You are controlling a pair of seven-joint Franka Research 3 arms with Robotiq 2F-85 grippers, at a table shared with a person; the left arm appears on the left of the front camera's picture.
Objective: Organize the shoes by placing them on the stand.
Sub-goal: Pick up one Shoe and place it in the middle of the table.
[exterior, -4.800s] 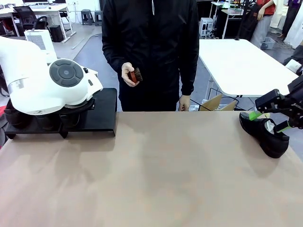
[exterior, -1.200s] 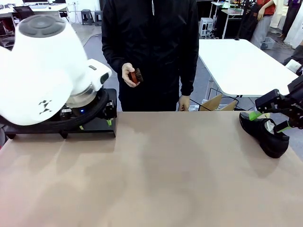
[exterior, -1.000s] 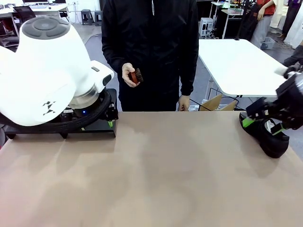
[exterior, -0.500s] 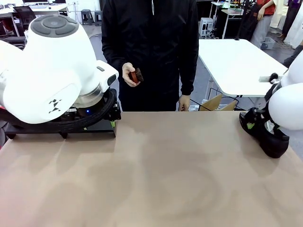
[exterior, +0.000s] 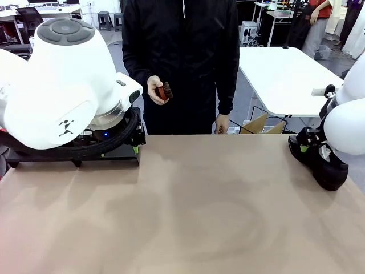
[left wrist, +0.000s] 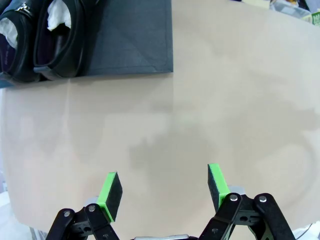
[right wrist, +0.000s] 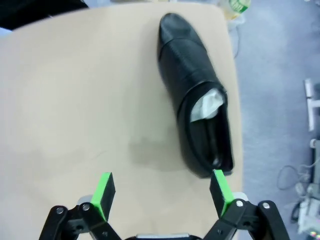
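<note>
Last shoe (right wrist: pixel 197 107) lies flat near the bench (right wrist: pixel 75 100) edge, toe pointing away from my right fingers (right wrist: pixel 214 186), heel end just beside one pad, body off to the side, not between them. Glossy leather, prob. slippery; stiff at the heel, softer at the opening w/ paper stuffing. I'd pinch across the heel collar. Right gripper (right wrist: pixel 161 191) spread wide, empty. Left gripper (left wrist: pixel 164 190) also spread, empty, over bare bench; three shoes (left wrist: pixel 45 35) already sit on the stand (left wrist: pixel 132 40).

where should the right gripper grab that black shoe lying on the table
Probably from above, jaws across the narrow width of the shoe at its open collar. It lies upright on its sole, and the right gripper, open, hangs beside the heel end.
</note>
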